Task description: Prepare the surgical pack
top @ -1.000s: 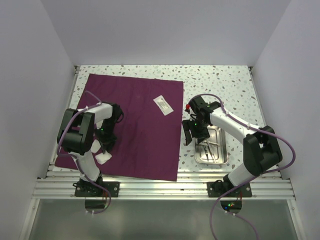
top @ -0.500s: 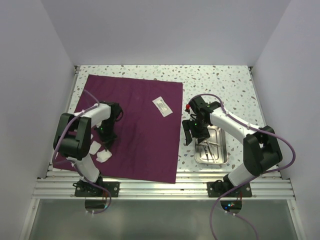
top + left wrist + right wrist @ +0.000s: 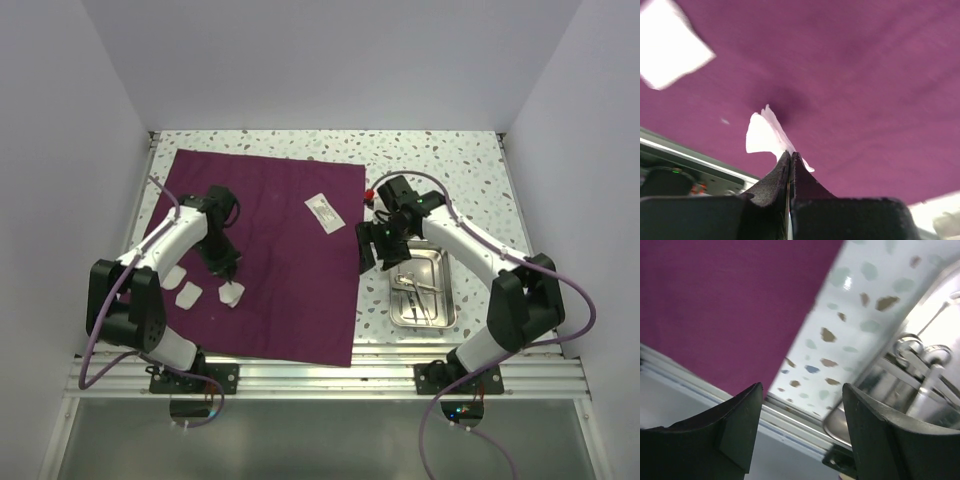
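The maroon cloth (image 3: 290, 270) is spread flat on the speckled table (image 3: 440, 160), on the left side and in the middle. It looks soft and floppy, so it is best taken by a corner or an edge, and it will likely sag and fold when it is lifted. A white pad (image 3: 765, 137) is pinched by one corner in the left gripper (image 3: 790, 156), whose jaws are pressed tight on it, just above the cloth. The pad looks thin, light and bendy, so it could slip out easily, and a firm pinch near an edge is needed. Two more pads (image 3: 188, 293) lie on the cloth close by, and a small white packet (image 3: 325, 211) lies farther up on it. The steel tray (image 3: 432, 262) sits on the table to the right of the cloth, with thin metal tools (image 3: 415, 295) inside it. The tray looks hard, shiny and slippery, so it should be held by its rim. The tools may slide and should be gripped across the handle. The right gripper (image 3: 372, 250) is held wide open with nothing in it, between the cloth edge and the tray.
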Robot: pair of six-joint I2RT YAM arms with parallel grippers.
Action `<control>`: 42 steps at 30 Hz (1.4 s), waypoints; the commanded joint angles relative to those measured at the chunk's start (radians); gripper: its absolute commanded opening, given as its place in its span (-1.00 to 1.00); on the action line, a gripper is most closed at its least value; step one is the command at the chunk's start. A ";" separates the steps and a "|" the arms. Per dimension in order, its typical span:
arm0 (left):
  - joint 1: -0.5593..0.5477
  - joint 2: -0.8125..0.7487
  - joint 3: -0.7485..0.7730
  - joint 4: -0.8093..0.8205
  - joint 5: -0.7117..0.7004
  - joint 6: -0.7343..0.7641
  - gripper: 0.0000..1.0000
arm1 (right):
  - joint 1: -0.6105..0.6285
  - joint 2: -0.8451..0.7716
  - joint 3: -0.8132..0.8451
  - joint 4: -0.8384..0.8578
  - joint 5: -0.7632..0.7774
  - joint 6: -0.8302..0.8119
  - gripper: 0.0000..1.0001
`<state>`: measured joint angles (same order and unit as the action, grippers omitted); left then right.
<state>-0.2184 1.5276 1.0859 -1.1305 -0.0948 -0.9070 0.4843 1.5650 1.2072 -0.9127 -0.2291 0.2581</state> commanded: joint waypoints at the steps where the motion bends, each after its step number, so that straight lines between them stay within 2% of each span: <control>1: -0.009 -0.012 0.057 0.057 0.165 -0.032 -1.00 | 0.010 -0.034 0.020 0.104 -0.221 0.012 0.39; 5: -0.012 0.006 0.088 0.080 0.260 -0.041 -1.00 | 0.091 -0.072 0.028 0.305 -0.294 0.059 0.72; 9: -0.018 0.032 0.100 0.118 0.339 -0.040 -1.00 | 0.164 -0.031 0.042 0.480 -0.377 0.151 0.82; 11: -0.018 0.043 0.098 0.124 0.377 -0.035 -1.00 | 0.221 -0.004 0.052 0.547 -0.365 0.165 0.85; 17: -0.018 0.048 0.082 0.159 0.490 -0.052 -1.00 | 0.350 0.098 0.143 0.575 -0.247 0.167 0.86; 24: -0.018 0.045 0.074 0.166 0.537 -0.050 -1.00 | 0.422 0.216 0.199 0.554 -0.158 0.176 0.84; 33: -0.019 0.008 0.022 0.184 0.572 -0.066 -1.00 | 0.448 0.260 0.189 0.571 -0.046 0.170 0.77; 42: -0.018 -0.020 0.020 0.178 0.576 -0.078 -1.00 | 0.450 0.316 0.213 0.590 -0.041 0.178 0.51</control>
<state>-0.2317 1.5425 1.1015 -0.9600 0.4438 -0.9661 0.9310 1.8713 1.3888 -0.3656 -0.2943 0.4301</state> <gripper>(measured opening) 0.009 0.769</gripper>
